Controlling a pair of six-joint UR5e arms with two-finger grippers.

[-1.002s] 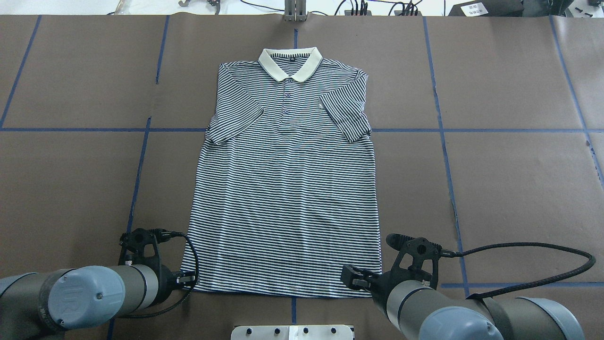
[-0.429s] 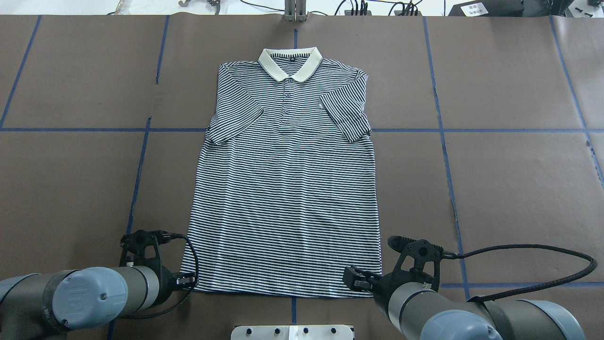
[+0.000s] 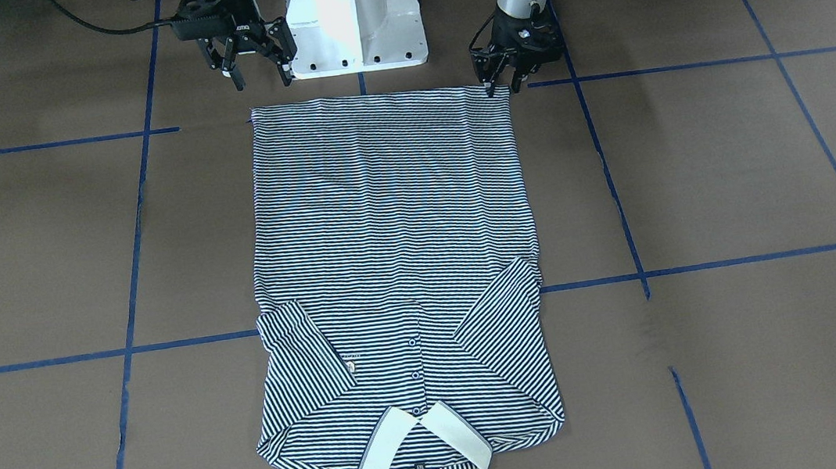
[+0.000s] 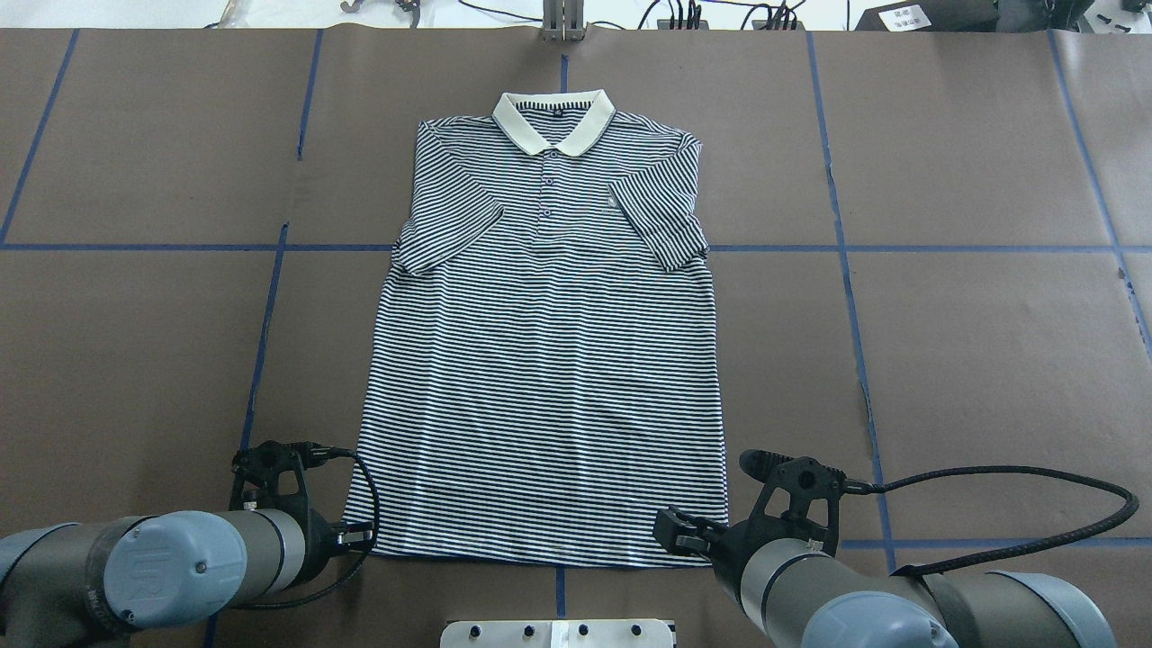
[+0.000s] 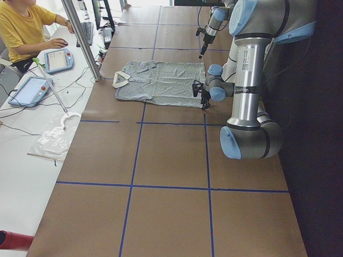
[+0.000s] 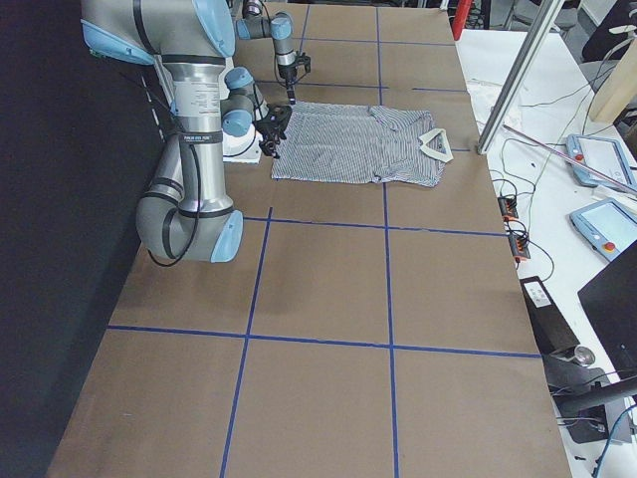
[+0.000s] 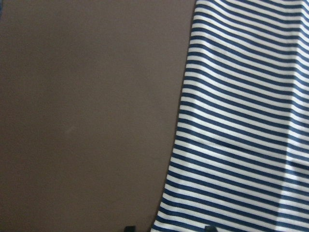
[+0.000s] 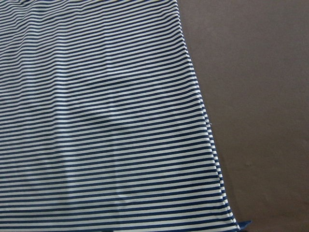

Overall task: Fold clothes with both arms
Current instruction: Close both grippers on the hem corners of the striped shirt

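Overhead exterior: shirt (image 4: 544, 360) between left gripper (image 4: 360, 537), right gripper (image 4: 672, 533)

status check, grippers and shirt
Both open: left gripper at the polo shirt hem corner, right gripper near the other corner. Shirt flat, sleeves folded in. Nothing lying on it.

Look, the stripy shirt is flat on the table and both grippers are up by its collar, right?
No. The stripy shirt is flat on the table, but the left gripper and right gripper are by its bottom hem corners, far from the collar. The overhead exterior view shows it.
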